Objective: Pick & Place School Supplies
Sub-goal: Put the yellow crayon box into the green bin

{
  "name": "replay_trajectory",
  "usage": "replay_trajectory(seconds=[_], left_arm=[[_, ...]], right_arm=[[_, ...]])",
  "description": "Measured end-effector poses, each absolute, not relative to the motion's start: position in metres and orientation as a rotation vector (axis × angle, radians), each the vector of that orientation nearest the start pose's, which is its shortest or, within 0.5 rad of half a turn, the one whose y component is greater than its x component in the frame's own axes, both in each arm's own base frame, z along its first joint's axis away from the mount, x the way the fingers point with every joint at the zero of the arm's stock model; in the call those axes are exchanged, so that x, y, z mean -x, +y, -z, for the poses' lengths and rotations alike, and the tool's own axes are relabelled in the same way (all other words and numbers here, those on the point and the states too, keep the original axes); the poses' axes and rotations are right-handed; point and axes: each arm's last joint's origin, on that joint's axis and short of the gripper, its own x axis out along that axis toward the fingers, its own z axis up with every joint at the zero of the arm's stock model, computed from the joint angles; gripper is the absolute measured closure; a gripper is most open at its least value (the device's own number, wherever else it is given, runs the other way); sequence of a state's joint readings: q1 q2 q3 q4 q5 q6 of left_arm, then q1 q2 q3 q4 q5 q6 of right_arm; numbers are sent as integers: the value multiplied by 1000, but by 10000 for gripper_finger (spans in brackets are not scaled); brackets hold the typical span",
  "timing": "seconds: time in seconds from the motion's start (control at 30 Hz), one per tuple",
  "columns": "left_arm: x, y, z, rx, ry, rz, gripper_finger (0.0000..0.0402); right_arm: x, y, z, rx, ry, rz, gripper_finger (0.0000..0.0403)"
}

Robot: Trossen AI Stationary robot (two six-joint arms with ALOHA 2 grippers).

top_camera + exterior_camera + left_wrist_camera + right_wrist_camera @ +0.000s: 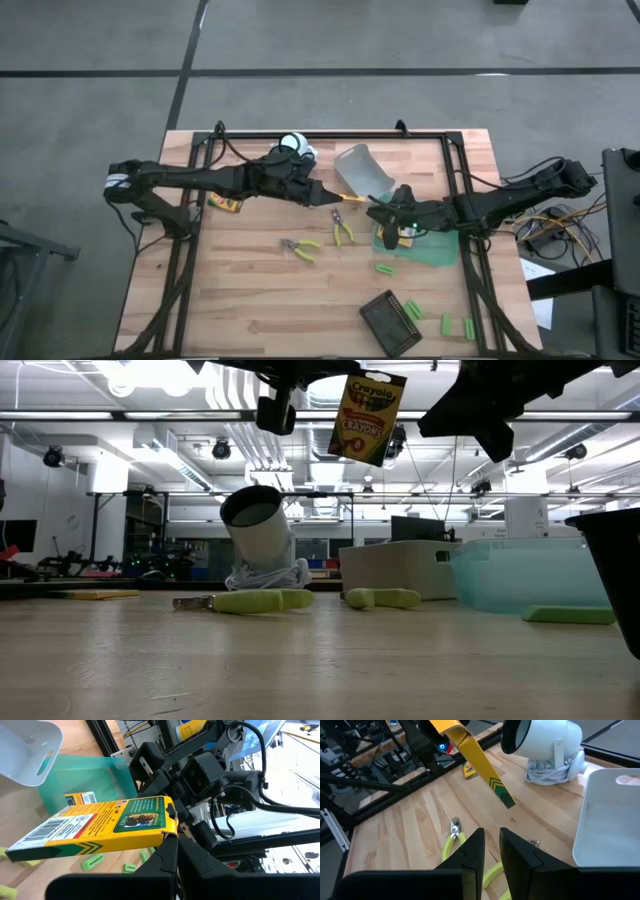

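A crayon pack (350, 198) hangs over the counter (250, 300) between two bins (362, 170), with two pliers (300, 248) nearer the front.

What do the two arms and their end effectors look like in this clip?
Both arms are dark, slim and jointed. The left arm has a white band near its base; cables trail from the right arm. Left end effector and right end effector each have two black tapered fingers.

Between the two yellow-handled cutters (301, 249) and the dark tray (390, 320) the desk (240, 300) lies almost bare, while grey bin (362, 172), green bin (425, 250) and white lamp (293, 146) crowd the middle.
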State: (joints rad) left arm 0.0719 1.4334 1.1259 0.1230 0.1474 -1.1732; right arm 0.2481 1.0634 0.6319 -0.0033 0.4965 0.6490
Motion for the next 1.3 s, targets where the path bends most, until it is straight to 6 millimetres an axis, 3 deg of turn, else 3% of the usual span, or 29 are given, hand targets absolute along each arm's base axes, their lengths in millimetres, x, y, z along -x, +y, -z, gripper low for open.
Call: replay_trajectory(seconds=[0.3,0.57,0.8,1.3], left_arm=[[-330,19,-330,1189,206,-41,397],[-330,19,-330,1187,207,-40,397],[-330,19,-330,1187,207,-40,397],[-330,19,-331,1179,201,-35,397]], right_arm=[[-221,39,-248,-647,260,405,346],[-221,32,-248,-638,228,495,346],[-221,32,-245,-522,277,483,343],[-234,35,-226,-454,357,509,249]])
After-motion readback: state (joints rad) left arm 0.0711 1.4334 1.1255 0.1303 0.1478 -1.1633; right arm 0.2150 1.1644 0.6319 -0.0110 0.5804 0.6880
